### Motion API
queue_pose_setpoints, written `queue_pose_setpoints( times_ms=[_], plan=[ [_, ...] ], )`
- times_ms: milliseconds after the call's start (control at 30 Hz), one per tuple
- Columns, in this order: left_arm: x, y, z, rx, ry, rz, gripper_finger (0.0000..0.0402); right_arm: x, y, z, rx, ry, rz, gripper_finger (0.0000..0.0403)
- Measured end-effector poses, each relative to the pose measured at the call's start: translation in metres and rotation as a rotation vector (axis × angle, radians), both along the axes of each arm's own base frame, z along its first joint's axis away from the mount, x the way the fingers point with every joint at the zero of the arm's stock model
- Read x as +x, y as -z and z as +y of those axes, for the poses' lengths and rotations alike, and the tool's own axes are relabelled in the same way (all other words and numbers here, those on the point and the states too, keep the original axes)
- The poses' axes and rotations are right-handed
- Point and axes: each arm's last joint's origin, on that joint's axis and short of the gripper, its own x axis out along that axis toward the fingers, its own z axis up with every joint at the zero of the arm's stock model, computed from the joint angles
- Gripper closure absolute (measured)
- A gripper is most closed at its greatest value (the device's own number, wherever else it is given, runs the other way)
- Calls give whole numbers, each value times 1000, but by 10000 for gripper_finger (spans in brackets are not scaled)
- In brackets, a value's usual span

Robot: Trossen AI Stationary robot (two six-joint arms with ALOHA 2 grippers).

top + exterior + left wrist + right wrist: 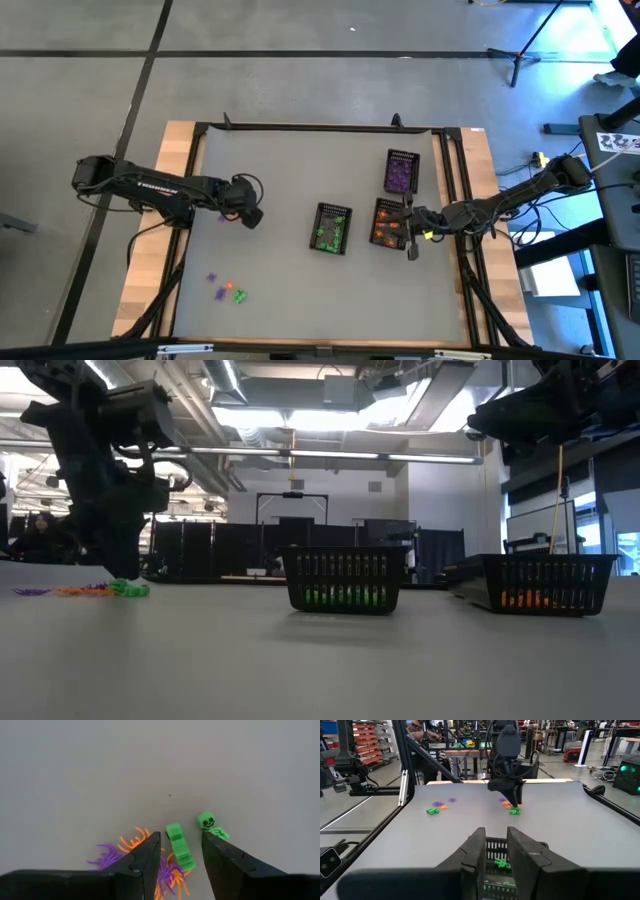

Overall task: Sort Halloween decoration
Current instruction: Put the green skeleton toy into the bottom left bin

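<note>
The Halloween decoration lies in two small heaps on the table's left side. My left gripper [247, 212] [181, 840] is open and points down over the farther heap [112, 589]. Its fingers stand on either side of a green block trinket [178, 851], with a green skeleton [211, 824] beside one finger and orange [134, 840] and purple spiders [106, 857] underneath. The nearer heap [226, 291] lies untouched. My right gripper [411, 243] [496, 836] hangs by the orange basket [388, 223], its fingers a narrow gap apart and holding nothing. A green trinket [501, 864] shows in the mesh basket below them.
Three black mesh baskets stand right of the middle: one with green pieces [332, 228] [343, 580], one with orange [546, 584], one with purple [401, 172]. A black frame rail [320, 127] runs round the grey table. Bare table lies between the heaps and the baskets.
</note>
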Motion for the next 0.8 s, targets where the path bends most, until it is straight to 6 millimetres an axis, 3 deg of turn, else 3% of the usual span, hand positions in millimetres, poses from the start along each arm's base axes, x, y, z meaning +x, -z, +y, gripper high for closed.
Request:
queue_pose_setpoints(
  times_ms=[500,800],
  plan=[
    [6,18,0,-6,-12,107,271,0,1,0,-4,0,10,327],
    [11,13,1,18,25,87,360,0,1,0,-4,0,10,327]
  ],
)
